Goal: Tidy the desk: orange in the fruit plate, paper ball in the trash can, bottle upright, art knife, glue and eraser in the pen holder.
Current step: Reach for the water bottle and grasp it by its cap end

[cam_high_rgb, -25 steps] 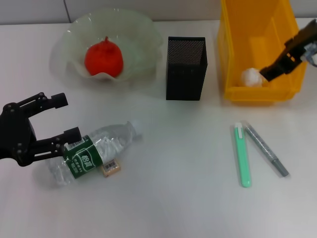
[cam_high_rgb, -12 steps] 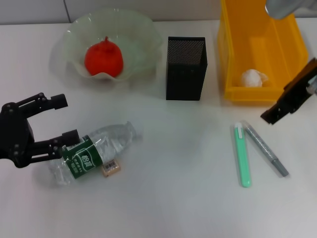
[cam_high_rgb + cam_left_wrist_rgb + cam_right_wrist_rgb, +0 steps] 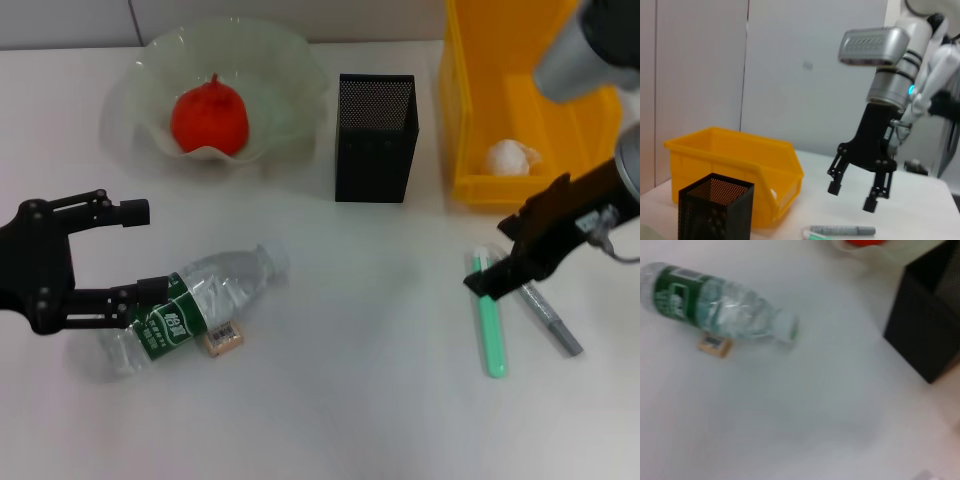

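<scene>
While lying flat, bottle [image 3: 190, 310] is well below left gripper [image 3: 138, 250] open jaws.

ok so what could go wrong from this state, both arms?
1. The left gripper is open high above the lying bottle, and the eraser touches the bottle's side; lifting or tipping the bottle may knock the eraser away.
2. The right gripper hangs open above the green stick, which lies close beside the grey pen; a descent could catch both or nudge one off.
</scene>
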`<state>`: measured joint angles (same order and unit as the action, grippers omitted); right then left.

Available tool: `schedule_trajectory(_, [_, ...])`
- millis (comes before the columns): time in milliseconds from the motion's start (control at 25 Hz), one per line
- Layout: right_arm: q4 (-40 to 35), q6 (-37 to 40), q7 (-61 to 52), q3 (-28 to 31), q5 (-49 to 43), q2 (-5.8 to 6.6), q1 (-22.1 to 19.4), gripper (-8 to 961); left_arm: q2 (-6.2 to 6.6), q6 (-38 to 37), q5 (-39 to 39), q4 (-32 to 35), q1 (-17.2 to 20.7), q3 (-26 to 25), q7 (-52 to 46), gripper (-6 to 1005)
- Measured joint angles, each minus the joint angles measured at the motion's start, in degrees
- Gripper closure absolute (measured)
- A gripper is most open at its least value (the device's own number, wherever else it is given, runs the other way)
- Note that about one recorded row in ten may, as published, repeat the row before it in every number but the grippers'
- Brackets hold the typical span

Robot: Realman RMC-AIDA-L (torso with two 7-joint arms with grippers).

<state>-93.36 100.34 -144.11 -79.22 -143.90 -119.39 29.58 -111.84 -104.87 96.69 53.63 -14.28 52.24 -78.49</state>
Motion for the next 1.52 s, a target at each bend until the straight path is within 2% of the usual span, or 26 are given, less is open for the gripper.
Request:
schedule_trajectory(120, [0.08, -2.5, 6.73, 0.21, 2.84, -0.1, -4.38, 139, -0.95, 0.42, 2.92, 6.82, -0.91, -0.07, -6.07, 153])
schedule_trajectory(160, [0.07, -3.49, 9.29, 0.23, 3.75, -0.16, -5.97, 139, -0.95, 0.42, 2.92, 6.82, -0.91, -0.07, -6.07, 154])
schedule_trajectory(200, [0.07, -4.47, 11.79, 0.24, 4.79, -0.22, -7.6, 139, -2.18, 0.21, 6.67, 14.28, -2.39, -0.01, -12.7, 155])
schedule_trajectory(320, [1.17, -6.74, 19.6, 1.07, 9.24, -0.22, -11.82, 139, -3.19, -0.3, 11.45, 19.97, -4.44, 0.39, -19.39, 156])
schedule_trajectory(360, [2.08, -7.28, 22.65, 2.05, 11.28, -0.22, -13.01, 139, -3.83, -0.82, 14.51, 22.43, -5.96, 0.58, -23.18, 156])
schedule_trajectory(400, [4.0, -7.6, 26.78, 4.09, 14.24, -0.2, -14.29, 139, -5.03, -1.75, 19.32, 25.11, -8.45, 0.69, -27.34, 157])
schedule_trajectory(440, [4.0, -7.6, 26.78, 4.09, 14.24, -0.2, -14.29, 139, -5.03, -1.75, 19.32, 25.11, -8.45, 0.69, -27.34, 158])
schedule_trajectory(520, [7.09, -7.5, 32.46, 7.19, 18.97, -0.02, -15.45, 139, -6.32, -2.62, 25.78, 28.03, -11.41, 1.18, -32.22, 158])
schedule_trajectory(560, [8.66, -7.25, 35.13, 8.86, 21.42, 0.07, -15.95, 139, -6.5, -2.6, 27.23, 28.58, -12.28, 2.09, -33.79, 159])
schedule_trajectory(600, [9.92, -6.91, 37.82, 10.41, 23.44, 0.1, -16.45, 139, -6.65, -2.28, 29.59, 29.34, -14.12, 5.18, -37.31, 159])
schedule_trajectory(640, [11.12, -6.63, 41.01, 12.0, 25.49, 0.15, -16.99, 139, -6.65, -2.28, 29.59, 29.34, -14.12, 5.18, -37.31, 159])
schedule_trajectory(800, [16.87, -5.07, 54.36, 18.02, 31.83, 0.15, -19.74, 139, -6.69, 0.23, 33.91, 29.61, -18.28, 12.12, -44.92, 159])
schedule_trajectory(840, [16.87, -5.07, 54.36, 18.02, 31.83, 0.15, -19.74, 139, -6.69, 0.23, 33.91, 29.61, -18.28, 12.12, -44.92, 159])
schedule_trajectory(960, [19.9, -4.72, 58.09, 19.67, 32.4, 0.21, -20.22, 139, -6.76, 2.89, 37.06, 29.11, -20.56, 17.0, -49.32, 159])
schedule_trajectory(1040, [21.41, -4.55, 58.93, 20.86, 32.3, 0.21, -20.43, 139, -6.87, 6.96, 40.71, 28.73, -22.06, 23.05, -53.42, 159])
schedule_trajectory(1120, [21.74, -4.21, 59.05, 21.65, 32.29, 0.22, -20.65, 139, -6.99, 9.77, 43.43, 28.45, -22.71, 26.37, -55.74, 158])
schedule_trajectory(1160, [21.74, -4.21, 59.05, 21.65, 32.29, 0.22, -20.65, 139, -6.99, 9.77, 43.43, 28.45, -22.71, 26.37, -55.74, 158])
schedule_trajectory(1200, [21.73, -3.76, 59.09, 22.29, 32.29, 0.22, -20.91, 139, -7.09, 11.85, 44.99, 27.26, -23.39, 29.04, -57.39, 158])
schedule_trajectory(1520, [21.69, -3.02, 59.03, 22.69, 32.53, 0.21, -21.08, 139, -7.25, 17.87, 48.26, 20.54, -25.37, 35.09, -61.14, 158])
